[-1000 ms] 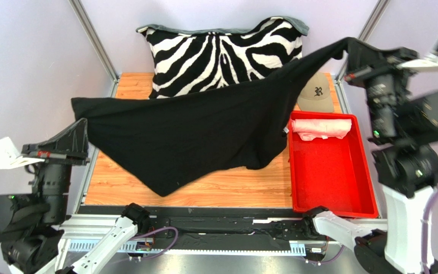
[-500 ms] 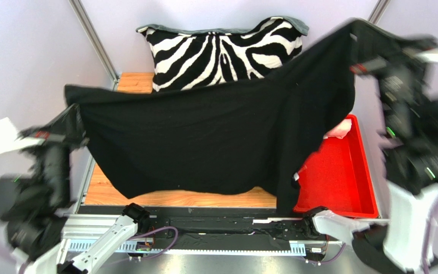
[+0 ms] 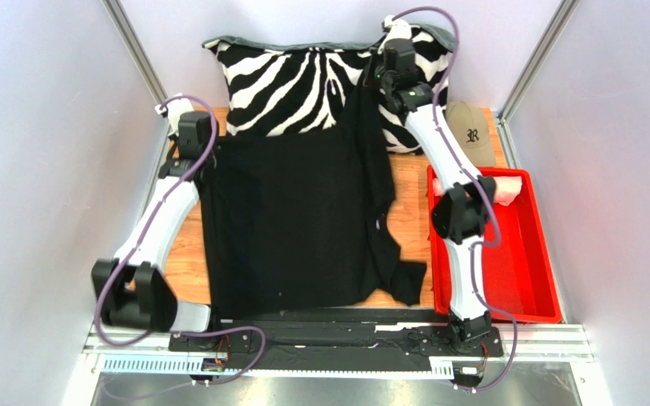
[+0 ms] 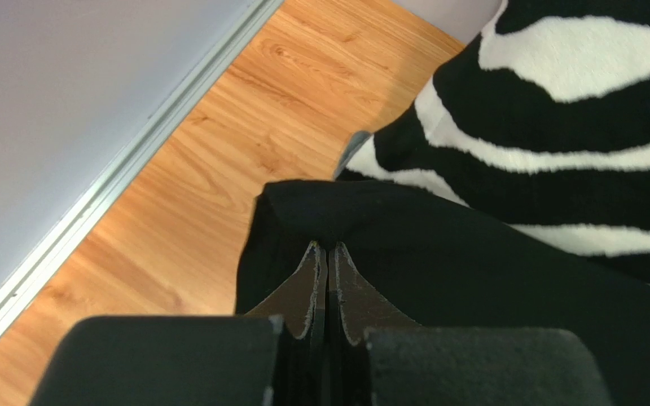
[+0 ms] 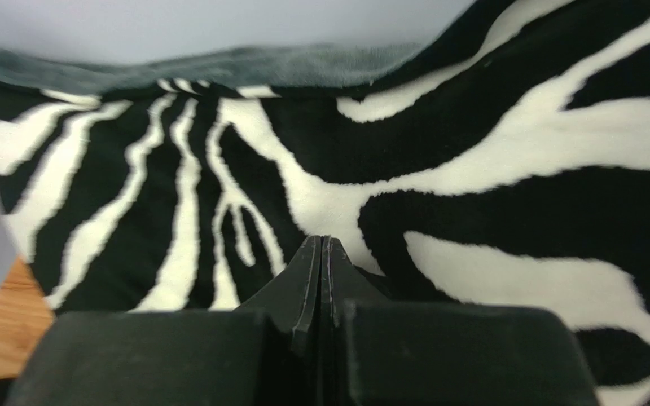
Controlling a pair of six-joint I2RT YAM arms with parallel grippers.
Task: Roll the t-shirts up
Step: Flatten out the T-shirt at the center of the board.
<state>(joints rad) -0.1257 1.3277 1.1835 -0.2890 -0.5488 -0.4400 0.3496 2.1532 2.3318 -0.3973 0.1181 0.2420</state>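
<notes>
A black t-shirt point(image 3: 286, 228) lies spread across the middle of the wooden tabletop point(image 3: 409, 211). Its left part is flat, its right side is bunched, and one sleeve trails toward 5 o'clock. It has not yet been rolled, so the rolling looks barely begun.

The left fingers point(image 4: 303, 292) are pressed shut on the shirt's corner at 10 o'clock. The right fingers point(image 5: 303, 279) are also shut at 12 o'clock. Black cloth runs up to them, so they appear to be pinching the other corner.

At 3 o'clock a red tray point(image 3: 549, 296) holds a pink t-shirt point(image 3: 509, 188), bundled at its far end and partly hidden by the right arm. The rest of the tray is bare.

A zebra pillow point(image 3: 294, 85) stands at 12 o'clock and a tan cap point(image 3: 470, 135) sits at 1 o'clock.
</notes>
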